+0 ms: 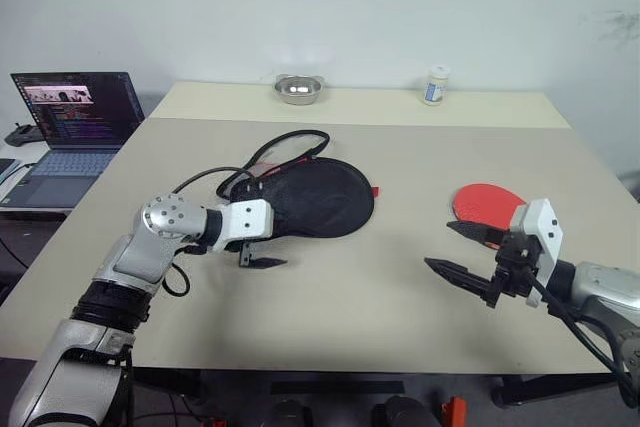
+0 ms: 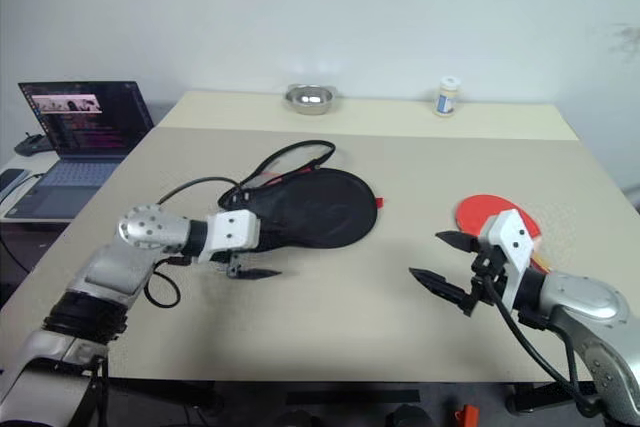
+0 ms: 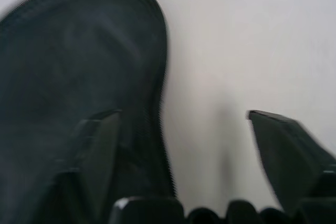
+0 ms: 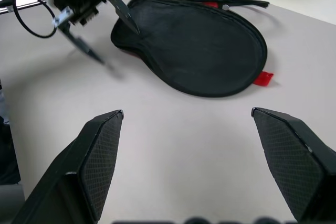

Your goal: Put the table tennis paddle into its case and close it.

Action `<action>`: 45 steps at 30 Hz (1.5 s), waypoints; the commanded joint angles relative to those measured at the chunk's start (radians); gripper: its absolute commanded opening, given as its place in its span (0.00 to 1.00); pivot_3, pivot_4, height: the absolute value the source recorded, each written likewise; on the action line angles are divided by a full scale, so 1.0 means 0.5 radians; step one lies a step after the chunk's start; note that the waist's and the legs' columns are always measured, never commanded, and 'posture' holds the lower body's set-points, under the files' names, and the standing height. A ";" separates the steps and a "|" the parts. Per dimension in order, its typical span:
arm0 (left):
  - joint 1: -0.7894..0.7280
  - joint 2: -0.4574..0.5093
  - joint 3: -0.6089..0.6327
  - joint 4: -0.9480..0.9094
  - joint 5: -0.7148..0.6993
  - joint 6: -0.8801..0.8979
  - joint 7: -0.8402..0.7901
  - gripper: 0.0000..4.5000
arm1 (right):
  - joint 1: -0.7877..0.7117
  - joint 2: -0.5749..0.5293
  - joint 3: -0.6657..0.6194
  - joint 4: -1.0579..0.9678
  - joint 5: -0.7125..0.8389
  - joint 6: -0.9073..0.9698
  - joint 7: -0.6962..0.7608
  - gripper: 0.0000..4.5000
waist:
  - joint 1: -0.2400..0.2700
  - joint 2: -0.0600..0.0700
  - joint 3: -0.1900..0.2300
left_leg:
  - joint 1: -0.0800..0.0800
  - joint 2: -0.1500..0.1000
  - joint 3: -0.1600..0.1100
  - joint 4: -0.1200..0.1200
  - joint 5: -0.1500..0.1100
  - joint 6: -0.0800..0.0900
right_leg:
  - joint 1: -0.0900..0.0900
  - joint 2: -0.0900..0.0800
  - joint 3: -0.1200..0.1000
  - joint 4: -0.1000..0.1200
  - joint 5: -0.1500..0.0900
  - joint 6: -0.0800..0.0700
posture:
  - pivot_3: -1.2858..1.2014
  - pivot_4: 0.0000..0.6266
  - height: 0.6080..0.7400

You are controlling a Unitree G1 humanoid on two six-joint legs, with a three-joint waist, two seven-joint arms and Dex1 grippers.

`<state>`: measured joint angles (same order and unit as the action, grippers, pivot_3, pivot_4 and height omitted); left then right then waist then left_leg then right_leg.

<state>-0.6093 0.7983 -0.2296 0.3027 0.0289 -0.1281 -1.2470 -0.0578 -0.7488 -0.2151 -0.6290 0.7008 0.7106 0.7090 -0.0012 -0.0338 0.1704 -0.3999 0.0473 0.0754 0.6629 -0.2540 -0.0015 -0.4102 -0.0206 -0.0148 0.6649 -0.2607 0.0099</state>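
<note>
The case (image 1: 315, 197) is lying black side up mid-worktop (image 1: 380, 287), with the left hand (image 1: 262, 252) released and empty at its narrow end. The paddle (image 1: 485, 202) is lying red face up, well apart to the right, behind the right hand (image 1: 462, 252), which is hovering spread and empty. Judging from this, the case needs pinning and opening at its mouth – without snagging the black cord (image 1: 285, 142) looping behind it. A bowl (image 1: 298, 88), bottle (image 1: 435, 85) and laptop (image 1: 75, 122) are sitting well clear – nothing is blocking the way.
</note>
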 commanded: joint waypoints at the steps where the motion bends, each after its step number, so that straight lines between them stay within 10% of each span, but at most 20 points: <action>1: -0.072 -0.006 0.023 0.132 0.091 -0.168 0.126 0.99 | -0.019 -0.009 -0.021 -0.035 0.032 -0.017 0.005 0.96 | 0.001 0.000 0.000 | 0.000 0.000 0.000 0.000 0.000 0.000 | 0.000 0.000 0.000 0.000 0.000 0.000 | 0.52 0.24 1.00; 10: -0.217 -0.132 -0.030 0.637 0.318 -0.451 0.425 0.96 | 0.009 -0.004 -0.025 -0.040 0.016 -0.041 0.011 0.96 | 0.002 -0.001 -0.001 | 0.000 -0.001 0.001 0.000 0.000 0.000 | 0.000 0.000 0.000 0.000 0.000 0.001 | 0.52 0.24 1.00; 23: -0.192 -0.194 0.096 0.449 -0.073 0.040 0.066 0.01 | 0.055 -0.002 -0.055 -0.095 0.039 -0.030 -0.045 0.96 | -0.001 -0.001 -0.001 | 0.000 0.000 0.001 0.002 0.000 0.000 | 0.000 0.000 0.000 0.002 0.001 0.002 | 0.52 0.24 1.00; 36: 0.007 -0.431 0.133 -0.574 -0.675 1.657 0.154 0.01 | 0.095 -0.102 -0.112 -0.094 0.086 -0.009 0.004 0.96 | 0.001 -0.001 0.000 | -0.001 -0.002 0.000 0.003 0.000 0.000 | 0.000 0.001 0.000 0.002 0.001 0.002 | 0.52 0.24 1.00; 45: -0.240 -0.895 0.098 -0.360 -0.776 1.997 0.416 0.01 | 0.208 -0.242 -0.253 -0.038 0.078 -0.029 0.156 0.96 | 0.002 -0.002 0.000 | 0.000 -0.003 -0.004 0.004 0.001 0.000 | 0.002 0.004 -0.001 0.003 0.001 0.003 | 0.52 0.24 1.00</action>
<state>-0.6988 0.3689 -0.1715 0.1128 -0.3372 0.8664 -1.0537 0.0441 -0.8578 -0.3040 -0.6335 0.7292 0.7099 0.7699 0.0000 -0.0350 0.1704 -0.3999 0.0455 0.0734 0.6648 -0.2537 -0.0013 -0.4090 -0.0189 -0.0152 0.6660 -0.2600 0.0114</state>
